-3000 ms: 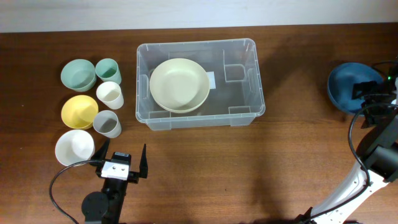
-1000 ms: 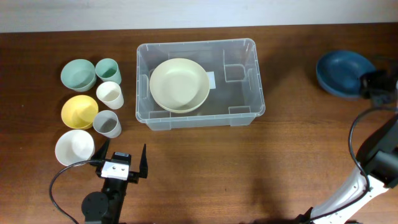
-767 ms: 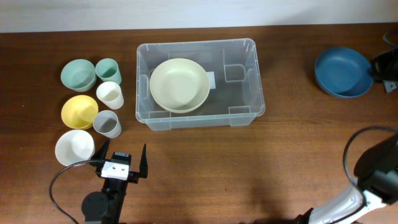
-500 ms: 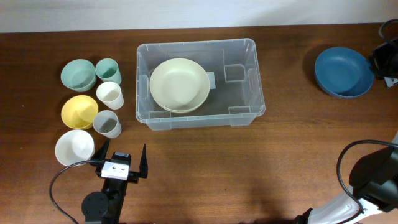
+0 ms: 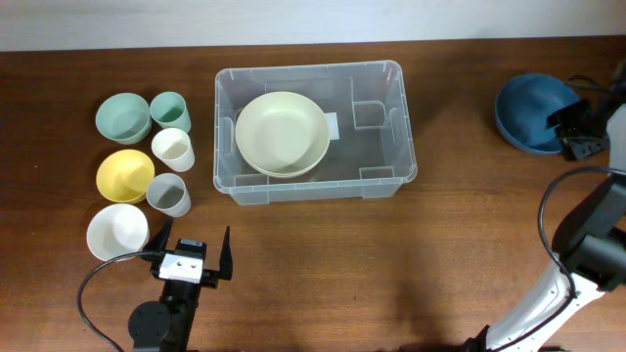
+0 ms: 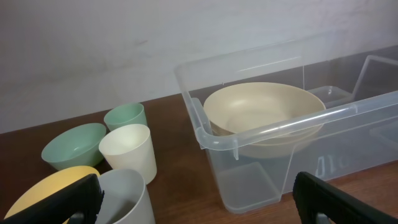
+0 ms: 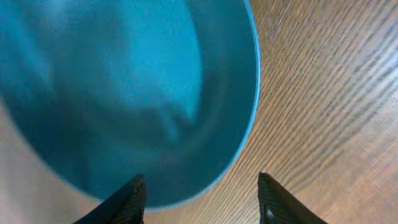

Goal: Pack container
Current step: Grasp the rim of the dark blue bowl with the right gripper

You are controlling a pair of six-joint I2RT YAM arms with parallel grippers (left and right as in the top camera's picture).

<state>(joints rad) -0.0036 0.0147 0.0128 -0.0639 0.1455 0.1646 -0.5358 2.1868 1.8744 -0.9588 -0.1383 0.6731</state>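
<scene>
Wooden table [image 5: 469,244]: one container [image 5: 406,117] holding one cream bowl [image 5: 283,133]; three bowls [image 5: 124,175] and three cups [image 5: 172,149] left, one blue bowl [image 5: 528,112] right. Your left tool [image 5: 196,235] gapes wide; right tool [image 7: 199,190] part-spread at the blue rim.

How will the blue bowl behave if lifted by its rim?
The blue bowl looks rigid and smooth, so probably light but slippery. Held at one rim edge, its wide, shallow shape will likely tilt. Pushed, it should slide, not roll.
</scene>
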